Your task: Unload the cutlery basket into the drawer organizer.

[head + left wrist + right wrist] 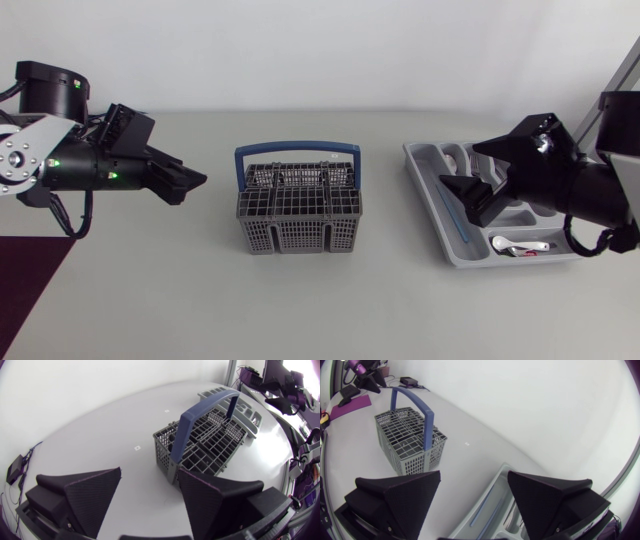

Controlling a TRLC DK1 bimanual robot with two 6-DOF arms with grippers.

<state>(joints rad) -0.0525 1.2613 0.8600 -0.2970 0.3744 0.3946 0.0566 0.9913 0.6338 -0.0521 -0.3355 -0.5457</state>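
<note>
The grey cutlery basket (298,205) with a blue handle (297,150) stands mid-table; no cutlery shows above its rim. The grey drawer organizer (425,160) lies to its right, holding a white spoon (520,245) and a thin blue stick (455,215). My left gripper (190,182) hovers left of the basket, open and empty. My right gripper (462,195) hangs over the organizer's left side, open and empty. In the left wrist view the basket (200,440) stands ahead of the open gripper (150,495). In the right wrist view the basket (407,442) is ahead of the gripper (472,500), with the organizer's rim (490,495) under it.
A dark purple mat (25,285) covers the table's front left corner. Bare table lies in front of the basket and between the basket and the organizer.
</note>
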